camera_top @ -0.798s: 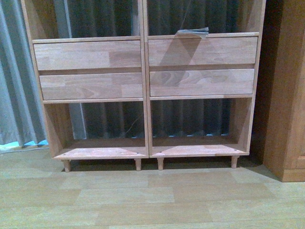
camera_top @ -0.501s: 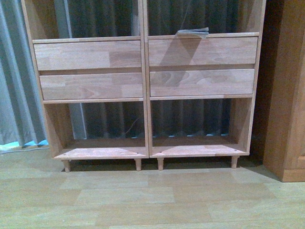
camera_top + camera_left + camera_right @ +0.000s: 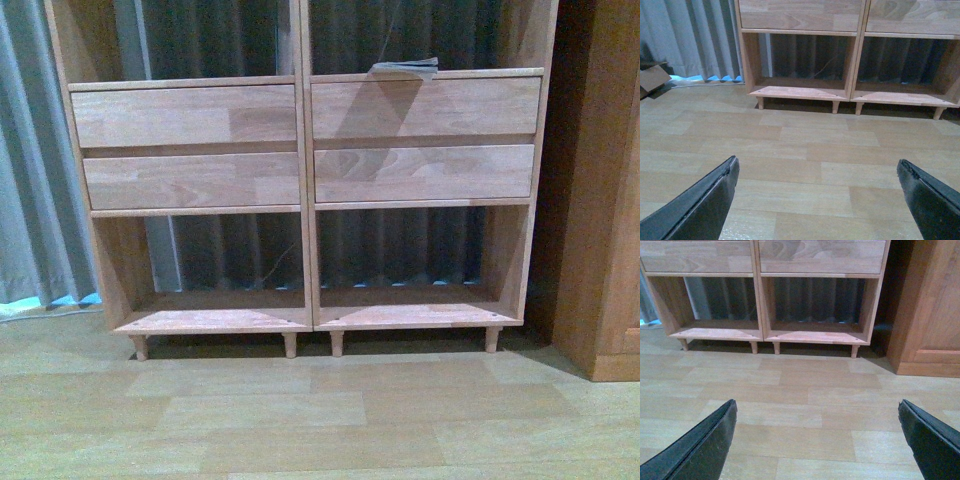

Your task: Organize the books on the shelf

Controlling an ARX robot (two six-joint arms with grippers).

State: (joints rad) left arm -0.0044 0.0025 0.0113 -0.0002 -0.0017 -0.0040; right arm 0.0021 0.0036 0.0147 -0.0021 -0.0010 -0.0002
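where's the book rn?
Front view: the book lies flat in the right column of the shelf, on the board just above the upper drawer front.

Ahead of my right gripper (image 3: 816, 401), bare wood-plank floor (image 3: 805, 385) runs to the light-wood shelf (image 3: 820, 255); a brown wooden cabinet (image 3: 930, 305) stands ahead-right.

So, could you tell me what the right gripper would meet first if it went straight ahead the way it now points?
Nothing close: the right gripper, jaws open, faces bare floor, then the shelf at its bottom compartments. Whether it would hit floor or shelf first is unclear.
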